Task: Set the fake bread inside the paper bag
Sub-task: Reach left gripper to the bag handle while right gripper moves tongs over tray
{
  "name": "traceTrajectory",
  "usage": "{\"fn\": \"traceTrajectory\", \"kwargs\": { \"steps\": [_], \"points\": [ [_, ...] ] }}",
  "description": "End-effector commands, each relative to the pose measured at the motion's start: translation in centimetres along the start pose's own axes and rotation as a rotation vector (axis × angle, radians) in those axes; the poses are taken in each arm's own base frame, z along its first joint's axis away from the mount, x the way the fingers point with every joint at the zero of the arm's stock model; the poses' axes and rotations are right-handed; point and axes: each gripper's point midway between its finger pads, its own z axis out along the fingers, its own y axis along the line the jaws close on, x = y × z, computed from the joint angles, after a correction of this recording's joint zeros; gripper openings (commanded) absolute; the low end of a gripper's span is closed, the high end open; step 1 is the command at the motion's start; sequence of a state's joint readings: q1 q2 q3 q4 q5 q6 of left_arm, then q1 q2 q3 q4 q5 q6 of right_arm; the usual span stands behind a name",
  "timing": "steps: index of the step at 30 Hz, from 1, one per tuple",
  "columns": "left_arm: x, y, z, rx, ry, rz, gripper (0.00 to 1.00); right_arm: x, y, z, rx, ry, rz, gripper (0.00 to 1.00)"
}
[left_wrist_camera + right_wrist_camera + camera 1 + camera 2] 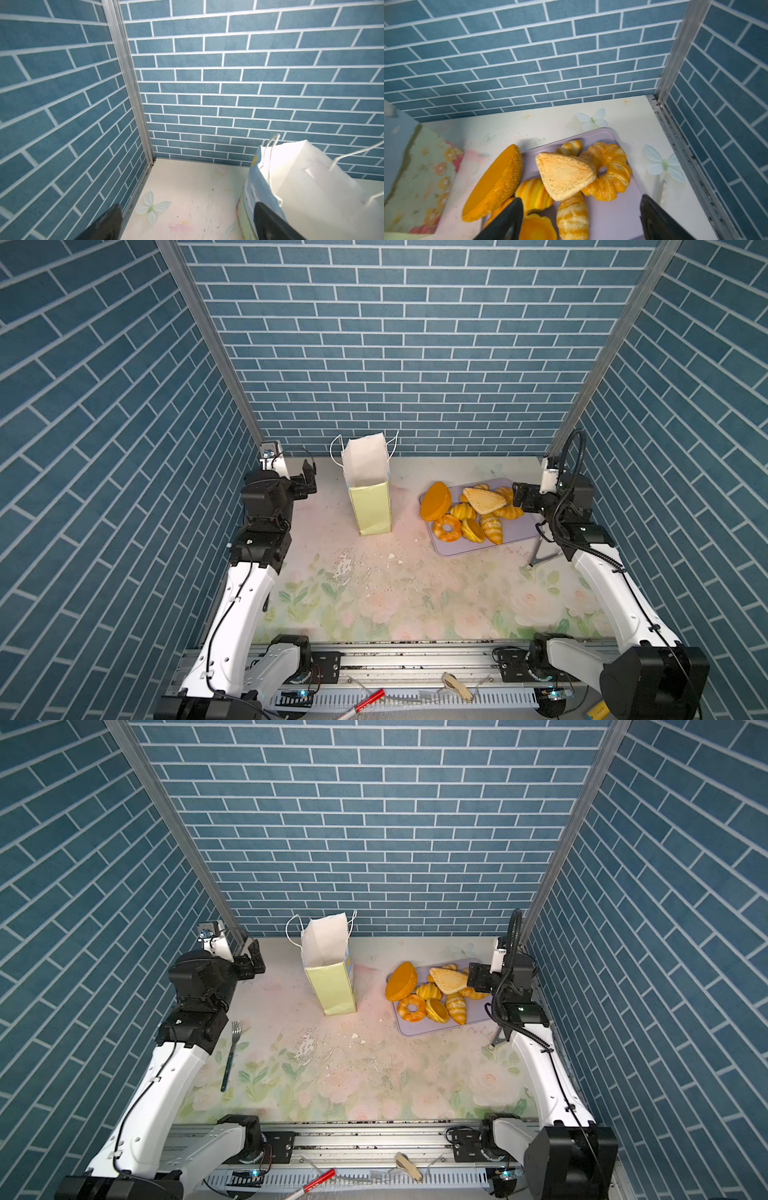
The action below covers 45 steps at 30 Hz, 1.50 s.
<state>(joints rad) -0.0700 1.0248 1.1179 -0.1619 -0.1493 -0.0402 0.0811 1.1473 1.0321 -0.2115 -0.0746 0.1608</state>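
Your fake bread [469,514] lies heaped on a flat lavender plastic tray [523,531] at the right of the flower-printed desk [374,593]; none of it is in the bag. You can count eight pieces:
- one large orange disc-shaped bun [435,501], propped on edge at the tray's left rim
- one matte, porous tan triangular slice [484,499], lying on top
- one ring doughnut [447,528]
- three glossy striped croissants [572,216]
- two small buns [533,195]

The tall narrow paper bag [370,512] is pale yellow-green outside and white inside. It stands upright with its mouth open, left of the tray and apart from it, with two thin white cord handles [334,452].

Your left pincer [308,481] is spread and empty, just left of the bag. Your right pincer [580,199] is spread above the pile's right side, pinching nothing.

The right wrist view shows the flower print on the bag's side. A metal fork [230,1052] shows beside the left arm in a top view.
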Motion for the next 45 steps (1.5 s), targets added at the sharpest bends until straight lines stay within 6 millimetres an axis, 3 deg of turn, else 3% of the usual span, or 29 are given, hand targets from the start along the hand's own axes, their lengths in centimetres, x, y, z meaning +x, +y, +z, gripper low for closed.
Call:
{"fn": "traceTrajectory", "kwargs": {
  "steps": [1,6,12,21,36,40,45],
  "points": [
    [2.1,-1.6,-0.1,0.090,0.168,-0.055,1.00,0.6,2.9,-0.6,-0.093,0.125,0.012,0.87],
    [-0.4,-3.7,0.1,0.196,0.195,-0.109,0.99,-1.9,7.3,-1.0,-0.187,0.173,-0.066,0.87],
    [-2.2,-5.3,0.5,0.264,0.232,-0.133,0.94,-2.1,11.4,-1.1,-0.270,0.229,-0.130,0.87],
    [-0.7,-9.9,1.2,0.335,0.329,-0.068,0.90,-1.3,15.0,0.3,-0.355,0.255,-0.187,0.86],
    [4.8,-10.0,6.2,0.195,0.480,-0.095,0.78,1.7,16.5,1.4,-0.410,0.320,-0.217,0.82],
    [4.9,-10.0,7.5,0.169,0.469,-0.102,0.65,1.8,16.7,1.8,-0.416,0.312,-0.214,0.80],
    [5.2,-10.7,8.6,0.192,0.479,-0.120,0.40,1.5,16.4,1.8,-0.399,0.292,-0.212,0.80]
  ]
}}
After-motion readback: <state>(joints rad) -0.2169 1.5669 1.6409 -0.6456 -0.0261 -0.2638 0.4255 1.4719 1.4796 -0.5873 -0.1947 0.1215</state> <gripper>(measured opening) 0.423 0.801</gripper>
